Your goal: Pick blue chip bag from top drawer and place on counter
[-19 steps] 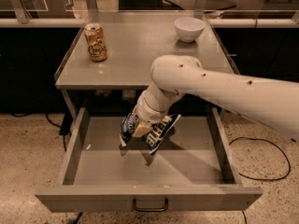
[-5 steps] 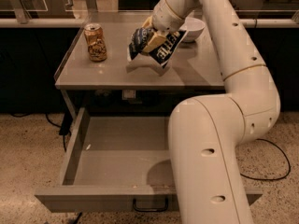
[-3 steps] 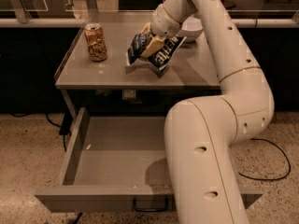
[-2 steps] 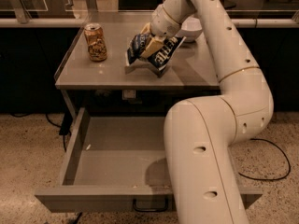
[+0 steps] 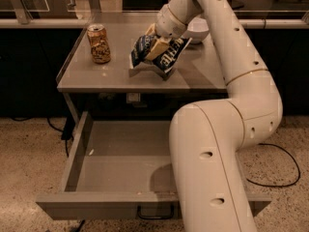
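The blue chip bag (image 5: 166, 59), dark navy with white lettering, is on the middle of the counter (image 5: 96, 76), with its lower edge touching the surface. My gripper (image 5: 156, 45) comes down from the upper right and is opening at the bag's top, one tan finger (image 5: 158, 44) lying across its front. The top drawer (image 5: 120, 163) stands pulled fully open below the counter, and its visible floor is bare. My arm's large white links cover the drawer's right part.
A tan drink can (image 5: 99, 43) stands upright on the counter's left side. A white bowl (image 5: 199, 29) sits at the back right, just behind the gripper's wrist. A black cable (image 5: 285, 178) loops on the speckled floor at the right.
The bag has gone from the drawer up to the counter in my gripper. Over the last second it has settled slightly lower onto the surface and barely moved since.
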Available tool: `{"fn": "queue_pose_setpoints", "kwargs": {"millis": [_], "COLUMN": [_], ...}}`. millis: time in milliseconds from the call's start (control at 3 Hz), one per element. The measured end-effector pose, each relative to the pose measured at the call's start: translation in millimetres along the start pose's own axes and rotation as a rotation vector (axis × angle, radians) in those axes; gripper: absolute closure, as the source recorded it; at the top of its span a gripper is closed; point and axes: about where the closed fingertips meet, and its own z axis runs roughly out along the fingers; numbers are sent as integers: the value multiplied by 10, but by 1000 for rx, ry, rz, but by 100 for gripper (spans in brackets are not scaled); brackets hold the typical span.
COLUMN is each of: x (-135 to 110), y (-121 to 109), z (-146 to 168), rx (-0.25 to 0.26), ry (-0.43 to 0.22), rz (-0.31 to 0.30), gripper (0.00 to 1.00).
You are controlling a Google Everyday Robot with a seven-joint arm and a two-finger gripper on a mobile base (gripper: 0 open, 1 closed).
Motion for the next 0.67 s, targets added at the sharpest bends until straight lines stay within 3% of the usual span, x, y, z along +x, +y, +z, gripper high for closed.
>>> {"fn": "queue_pose_setpoints", "kwargs": {"millis": [667], "x": [0], "y": [0], "z": [0], "rx": [0], "ry": [0], "rz": [0], "gripper": [0]}}
